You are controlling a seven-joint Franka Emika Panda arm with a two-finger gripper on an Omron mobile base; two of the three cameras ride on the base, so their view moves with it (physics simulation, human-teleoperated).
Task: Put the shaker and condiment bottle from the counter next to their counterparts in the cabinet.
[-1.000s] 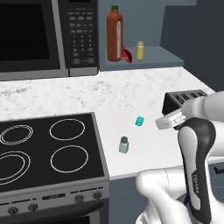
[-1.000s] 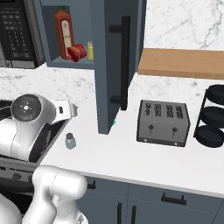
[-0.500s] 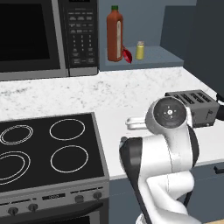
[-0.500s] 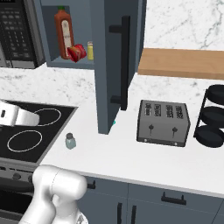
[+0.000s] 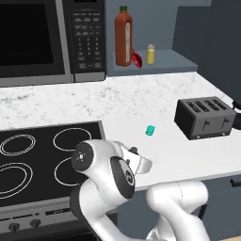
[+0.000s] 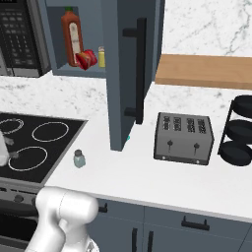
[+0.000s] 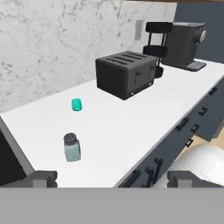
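Glassy grey-blue shaker (image 7: 71, 148) upright on the counter (image 7: 131, 122), ahead of the wide-open gripper (image 7: 111, 178), left of centre, apart; nothing held.
Approach step, seemingly; next: swing left, descend, straddle it.

Flat even render light, bright everywhere, no clear source. Shadows super soft, faint dark patch under toaster (image 6: 183, 137). No glare on counter (image 5: 141, 101). Cabinet (image 6: 59, 44) niche bit dimmer. Hand view slightly soft, low-res, no edge warp.
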